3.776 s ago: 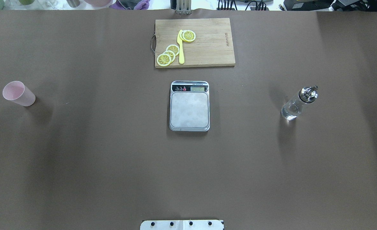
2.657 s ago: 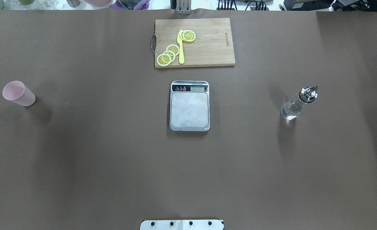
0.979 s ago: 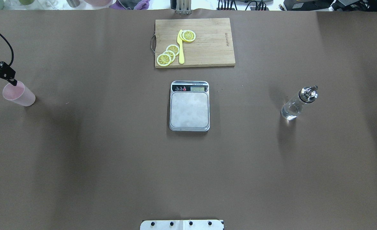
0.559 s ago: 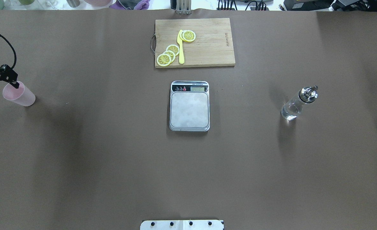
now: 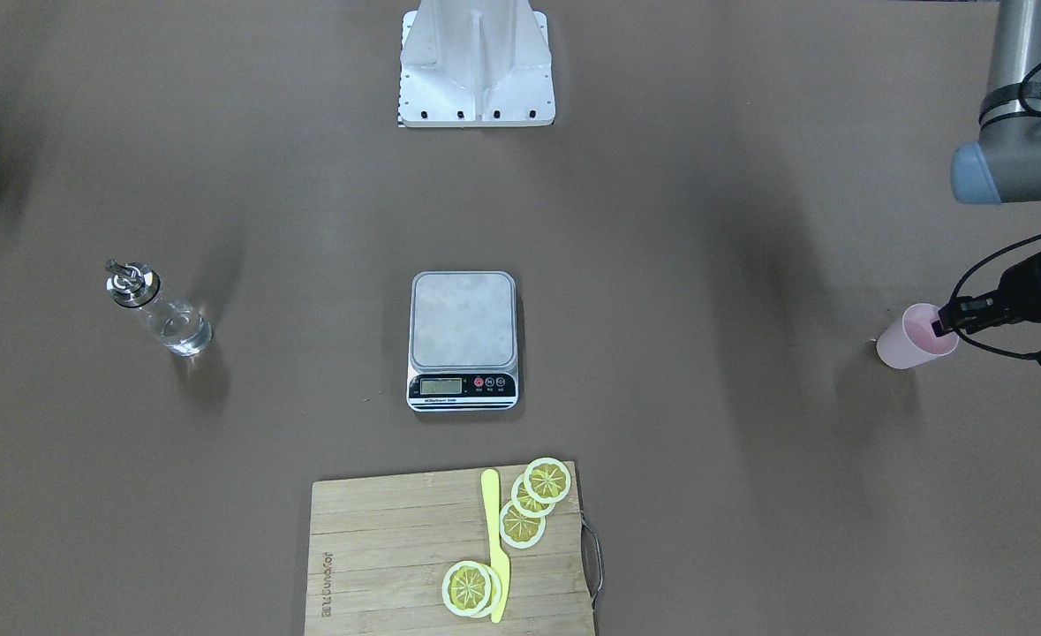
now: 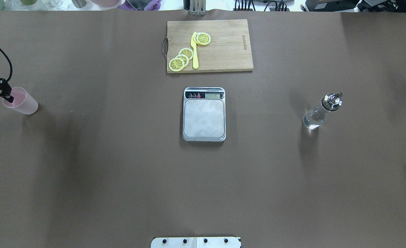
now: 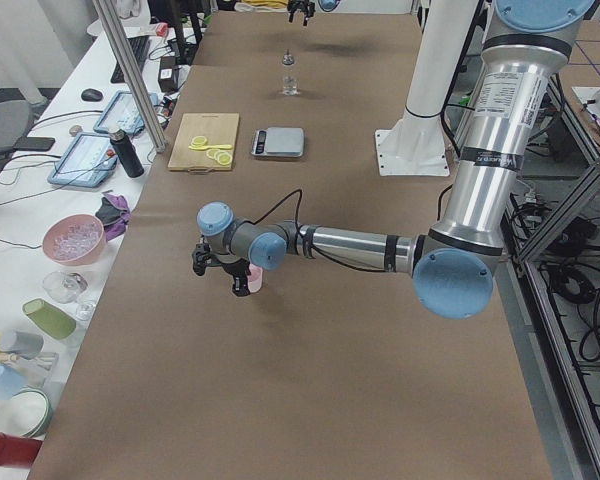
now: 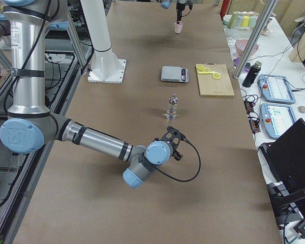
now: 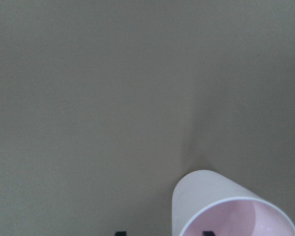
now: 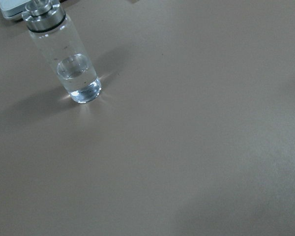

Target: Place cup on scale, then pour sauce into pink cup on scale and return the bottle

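**Cup: left claw now astride its rim, lift not yet begun**

The cup [image 6: 20, 101] stands upright on the bench [image 6: 120, 179]. In the overhead view it is at the 9 o'clock of the scale [image 6: 204, 117], well apart from it. A few seconds ago no arm showed in that view. Since then the left arm has come in from the 9 o'clock edge, and the left claw [image 6: 2, 97] has dropped from well above the rim to sit astride it. Its jaws are apart: the wrist view shows one fingertip inside the mouth and the other outside, with the wall between them and no squeeze evident. The cup itself has not shifted. The first step, carrying the cup to the scale, looks about to start with a pinch on the rim.

The cup is pale pink, smooth plastic, without a handle, and tapers to a narrower foot. Its inside looks empty.

The bottle [image 6: 318, 112] waits at the scale's 3 o'clock, with the sauce [image 10: 81, 78] low in it. The right claw [image 8: 172, 138] shows only in the side views, near the bottle, and it is wide open.
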